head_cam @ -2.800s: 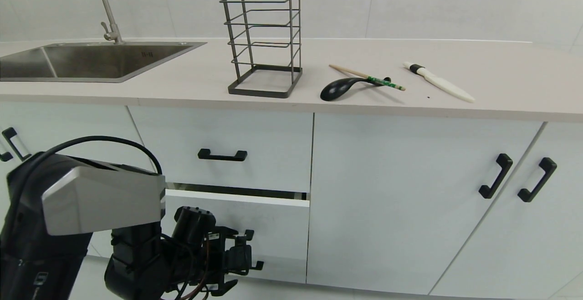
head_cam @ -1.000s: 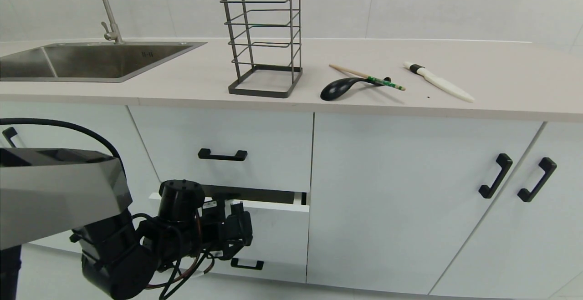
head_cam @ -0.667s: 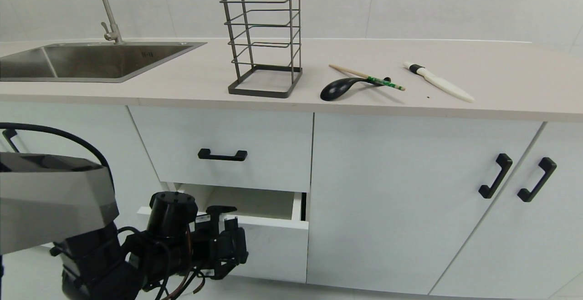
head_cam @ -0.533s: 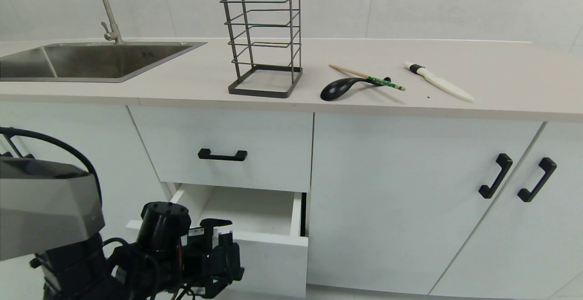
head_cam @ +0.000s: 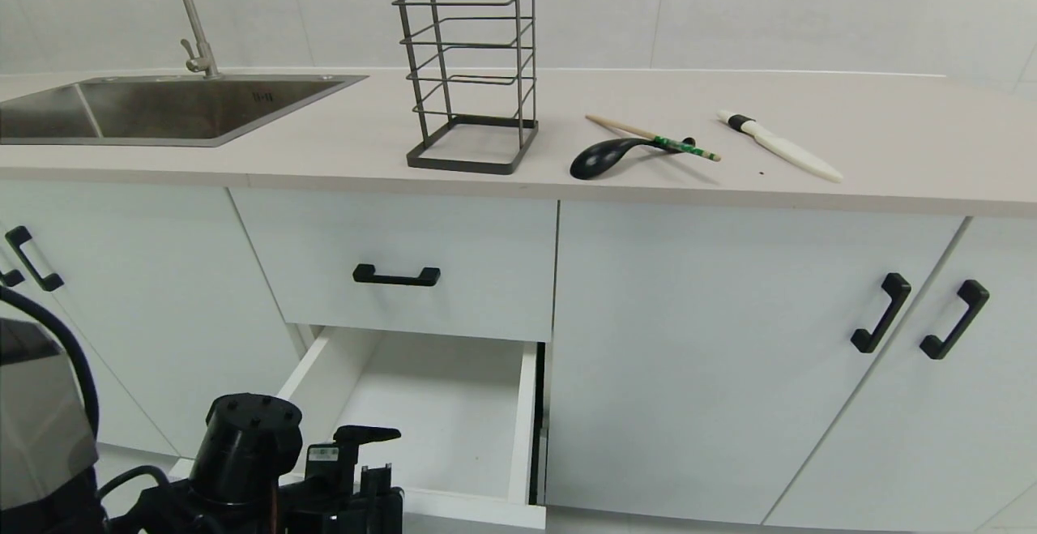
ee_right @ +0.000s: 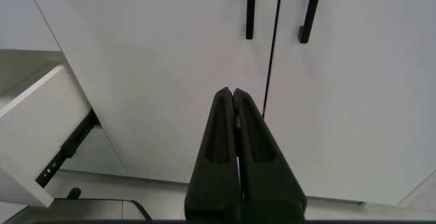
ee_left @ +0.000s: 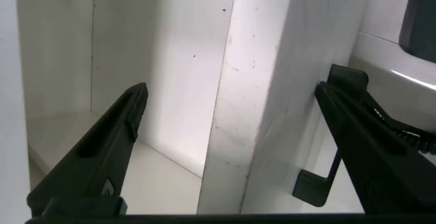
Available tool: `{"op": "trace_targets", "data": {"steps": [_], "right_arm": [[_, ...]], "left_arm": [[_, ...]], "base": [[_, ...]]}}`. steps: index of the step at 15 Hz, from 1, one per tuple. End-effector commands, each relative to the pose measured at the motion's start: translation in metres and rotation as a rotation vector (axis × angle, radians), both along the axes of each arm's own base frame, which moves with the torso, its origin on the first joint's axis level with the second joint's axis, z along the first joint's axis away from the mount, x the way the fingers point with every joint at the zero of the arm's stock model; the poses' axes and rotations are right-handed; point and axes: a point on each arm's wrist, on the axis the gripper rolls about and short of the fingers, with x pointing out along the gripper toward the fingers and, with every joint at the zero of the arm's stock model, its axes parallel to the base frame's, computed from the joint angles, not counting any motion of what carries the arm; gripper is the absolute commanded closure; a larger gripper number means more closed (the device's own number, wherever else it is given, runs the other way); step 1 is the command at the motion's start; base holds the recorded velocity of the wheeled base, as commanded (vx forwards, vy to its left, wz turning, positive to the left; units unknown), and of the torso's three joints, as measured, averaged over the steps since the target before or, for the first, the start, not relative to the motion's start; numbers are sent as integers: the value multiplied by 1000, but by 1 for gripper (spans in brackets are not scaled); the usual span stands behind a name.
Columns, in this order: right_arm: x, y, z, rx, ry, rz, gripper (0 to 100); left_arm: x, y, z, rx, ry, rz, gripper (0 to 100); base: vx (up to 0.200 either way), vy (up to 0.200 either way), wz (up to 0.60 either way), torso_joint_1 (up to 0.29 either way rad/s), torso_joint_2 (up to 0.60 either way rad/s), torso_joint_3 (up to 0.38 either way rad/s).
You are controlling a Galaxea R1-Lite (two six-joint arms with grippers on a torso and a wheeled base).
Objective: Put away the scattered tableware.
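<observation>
On the counter lie a black spoon [head_cam: 603,157], a pair of chopsticks [head_cam: 652,137] resting across its handle, and a white knife with a black band [head_cam: 779,146] to the right. Below, the lower drawer [head_cam: 522,404] stands pulled far out, its inside bare. My left gripper [head_cam: 369,457] is low at the drawer's front. In the left wrist view, the left gripper [ee_left: 238,88] is open, its fingers straddling the white drawer front [ee_left: 252,135] without touching it, and the black drawer handle [ee_left: 320,176] is on the outer side. My right gripper [ee_right: 234,94] is shut and holds nothing, facing the white cabinet doors.
A steel sink [head_cam: 105,141] with a faucet [head_cam: 182,7] is at the counter's left. A tall wire rack [head_cam: 462,165] stands mid-counter. The closed upper drawer has a black handle [head_cam: 396,276]. Two door handles [head_cam: 881,313] are at the right.
The lower drawer has gone from barely ajar to wide open as my left arm drew back with its front. The tableware on the counter has not moved.
</observation>
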Motion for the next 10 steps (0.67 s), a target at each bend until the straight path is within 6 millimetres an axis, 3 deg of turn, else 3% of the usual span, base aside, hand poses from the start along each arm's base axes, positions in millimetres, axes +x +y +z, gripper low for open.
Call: {"op": "trace_targets", "data": {"steps": [1,6,10], "right_arm": [[0,0,0,0,1,0,100],[0,0,0,0,1,0,100],[0,0,0,0,3,0,100]], "left_arm": [[0,0,2,-6,-13,0,0],[-4,0,6,-30,-10,3,0],[-37,-25,41,-218,-54,-97,0]], "base": [[0,0,0,0,0,0],[0,0,0,0,0,0],[0,0,0,0,0,0]]}}
